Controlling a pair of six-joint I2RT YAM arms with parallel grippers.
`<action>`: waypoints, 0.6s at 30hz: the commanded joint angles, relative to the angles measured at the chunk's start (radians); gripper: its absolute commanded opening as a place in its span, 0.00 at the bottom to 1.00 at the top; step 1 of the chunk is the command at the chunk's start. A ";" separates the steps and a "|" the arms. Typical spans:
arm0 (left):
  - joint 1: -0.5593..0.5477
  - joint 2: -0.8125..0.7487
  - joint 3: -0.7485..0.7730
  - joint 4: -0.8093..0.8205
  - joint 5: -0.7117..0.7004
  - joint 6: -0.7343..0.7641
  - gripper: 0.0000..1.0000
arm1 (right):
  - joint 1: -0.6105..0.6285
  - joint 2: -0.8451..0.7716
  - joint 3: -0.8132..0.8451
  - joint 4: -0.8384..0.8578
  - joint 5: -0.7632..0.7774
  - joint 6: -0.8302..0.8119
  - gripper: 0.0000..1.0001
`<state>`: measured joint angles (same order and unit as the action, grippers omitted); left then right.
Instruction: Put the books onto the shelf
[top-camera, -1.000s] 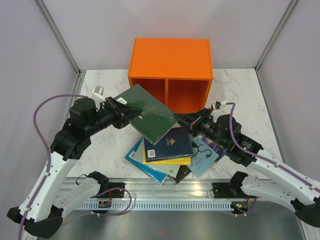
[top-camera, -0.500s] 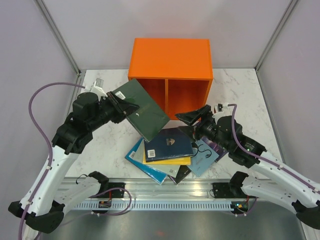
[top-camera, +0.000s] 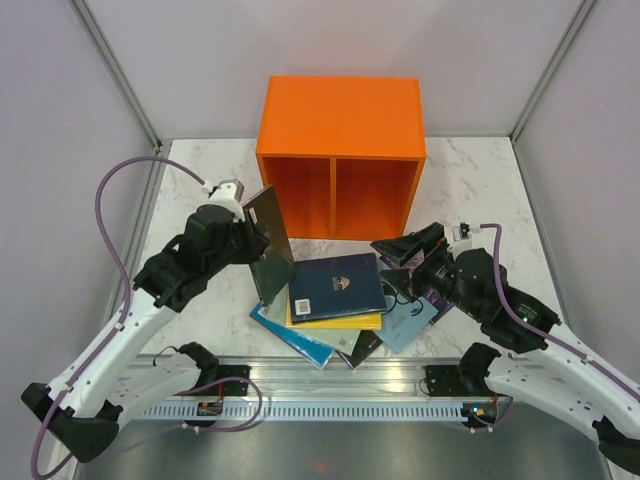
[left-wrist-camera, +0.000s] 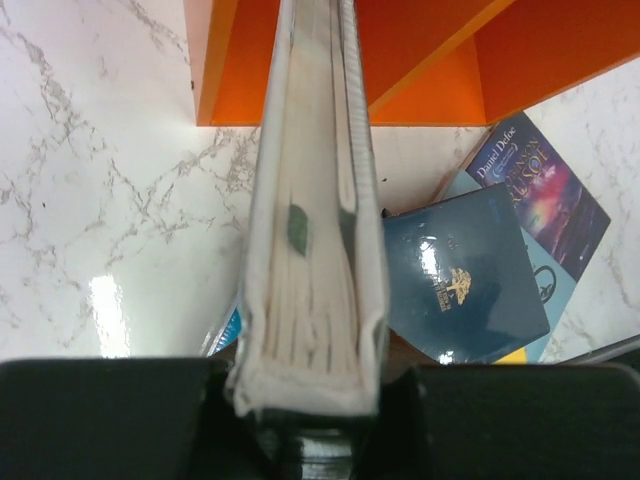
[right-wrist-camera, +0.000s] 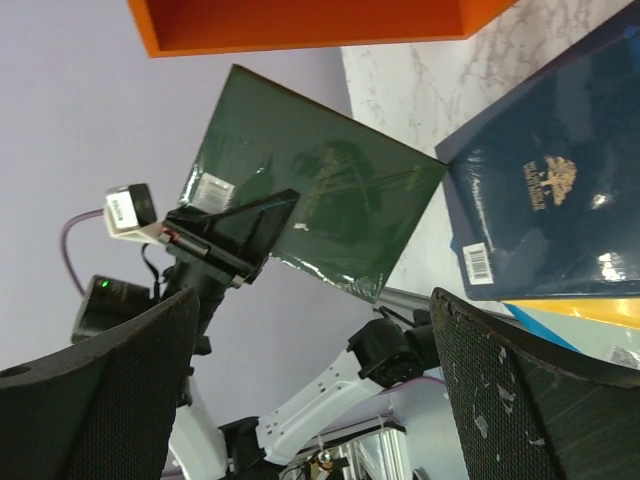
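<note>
**Holding green book on edge at shelf mouth, right side open**

Clamping: left end effector (top-camera: 257, 228) is gripping the dark green book (top-camera: 272, 252) by one edge, jaws pressed on both covers. The left wrist view is showing the page block (left-wrist-camera: 315, 200) straight on, running toward 12 o'clock. The book is standing nearly upright, outside the orange shelf (top-camera: 340, 115), just off the left compartment's front at about 7 o'clock. Can't tell whether its low corner is touching the pile.

Right end effector (top-camera: 392, 252) is sitting with fingers spread wide and gripping nothing, at 3 o'clock of the pile, pointing toward 9 o'clock.

The remaining books are lying flat in a loose pile on the marble surface (top-camera: 200, 180), at 6 o'clock of the shelf: navy book (top-camera: 337, 285) on top, yellow book (top-camera: 330, 322) and teal book (top-camera: 290, 335) under it, light blue book (top-camera: 410, 320) at 4 o'clock, purple galaxy book (left-wrist-camera: 545, 195) peeking out.
</note>
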<state>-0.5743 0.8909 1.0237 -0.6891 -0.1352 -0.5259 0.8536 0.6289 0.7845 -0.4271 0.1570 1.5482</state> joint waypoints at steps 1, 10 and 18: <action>-0.047 0.003 -0.002 0.137 -0.095 0.110 0.02 | -0.002 0.015 -0.001 -0.028 0.018 -0.008 0.98; -0.113 0.160 0.078 0.206 -0.162 0.050 0.02 | -0.002 -0.003 0.021 -0.082 0.042 -0.005 0.98; -0.113 0.305 0.142 0.290 -0.446 -0.074 0.02 | -0.002 -0.061 0.025 -0.168 0.072 0.015 0.98</action>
<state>-0.6853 1.1683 1.1000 -0.5335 -0.3794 -0.5133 0.8536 0.5880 0.7803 -0.5461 0.1932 1.5501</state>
